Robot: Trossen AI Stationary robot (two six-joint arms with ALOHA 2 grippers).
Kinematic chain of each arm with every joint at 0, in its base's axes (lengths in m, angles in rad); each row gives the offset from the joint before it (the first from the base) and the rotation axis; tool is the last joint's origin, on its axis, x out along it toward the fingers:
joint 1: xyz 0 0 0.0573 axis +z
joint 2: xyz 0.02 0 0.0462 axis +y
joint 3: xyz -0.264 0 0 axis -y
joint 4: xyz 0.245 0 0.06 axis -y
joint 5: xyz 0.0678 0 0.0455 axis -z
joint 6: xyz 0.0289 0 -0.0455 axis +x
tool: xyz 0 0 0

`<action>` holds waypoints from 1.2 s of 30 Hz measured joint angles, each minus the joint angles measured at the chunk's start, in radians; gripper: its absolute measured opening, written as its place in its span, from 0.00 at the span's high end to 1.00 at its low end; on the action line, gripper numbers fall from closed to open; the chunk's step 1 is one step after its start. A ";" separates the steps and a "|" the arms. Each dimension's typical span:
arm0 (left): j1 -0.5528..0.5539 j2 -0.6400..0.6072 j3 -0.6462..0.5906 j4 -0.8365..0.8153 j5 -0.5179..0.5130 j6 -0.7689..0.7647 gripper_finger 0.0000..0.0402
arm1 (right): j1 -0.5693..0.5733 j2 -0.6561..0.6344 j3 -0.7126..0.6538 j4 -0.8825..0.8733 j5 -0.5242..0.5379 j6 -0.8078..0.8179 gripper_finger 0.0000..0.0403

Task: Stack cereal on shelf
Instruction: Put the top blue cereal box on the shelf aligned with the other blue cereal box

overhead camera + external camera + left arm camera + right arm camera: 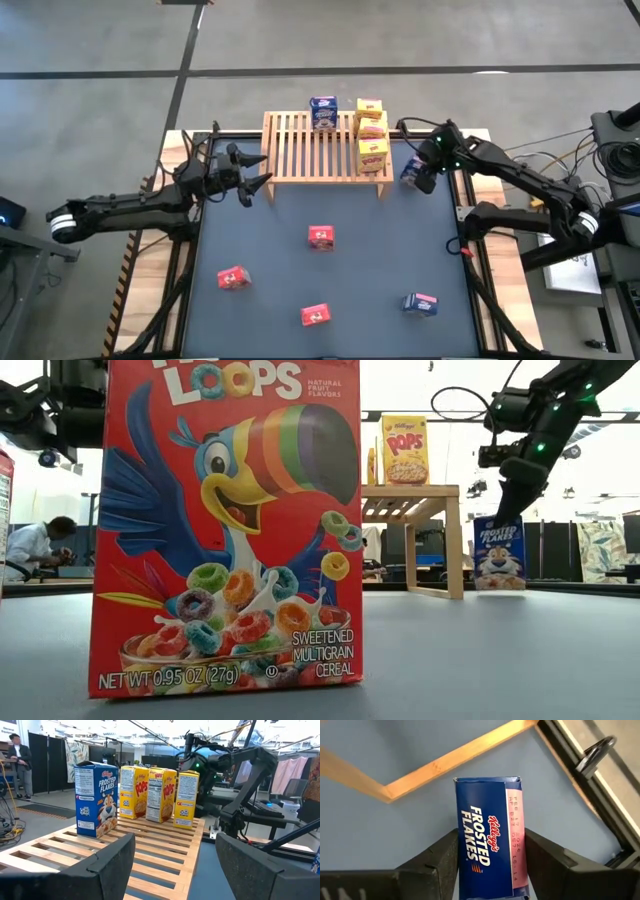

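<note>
Grey matting is covering the table [330, 290], with concrete floor lying beyond it; at the far edge the wooden shelf [300, 150] is standing, carrying one blue box [323, 112] and three yellow boxes [371, 132] upright along its right half.

From above, three red boxes are sitting loose on the mat: one [321, 237] near the middle, one [233, 278] to the left, one [314, 315] at the near edge; a second blue box [421, 304] is lying at the near right.

A third blue box [412, 172] is standing on the mat just beside the shelf's right end; the right gripper [428, 172] is reaching down over it. Only its wrist camera is showing the contact: the fingers [437, 857] are pressing both sides of the box [489, 851], holding it.

The level camera is adding that this box [498, 553] is resting upright on the mat, with a red box [228, 525] filling the foreground and a seated person [30, 545] far behind.

The left gripper [252, 172] is hovering at the shelf's left end, jaws wide and empty; its wrist camera is showing the slats [100, 852] and the shelved boxes' printed faces.
</note>
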 joint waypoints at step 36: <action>0.000 0.037 0.000 0.030 0.006 -0.008 0.35 | 0.048 -0.180 0.472 -0.381 -0.674 0.169 0.56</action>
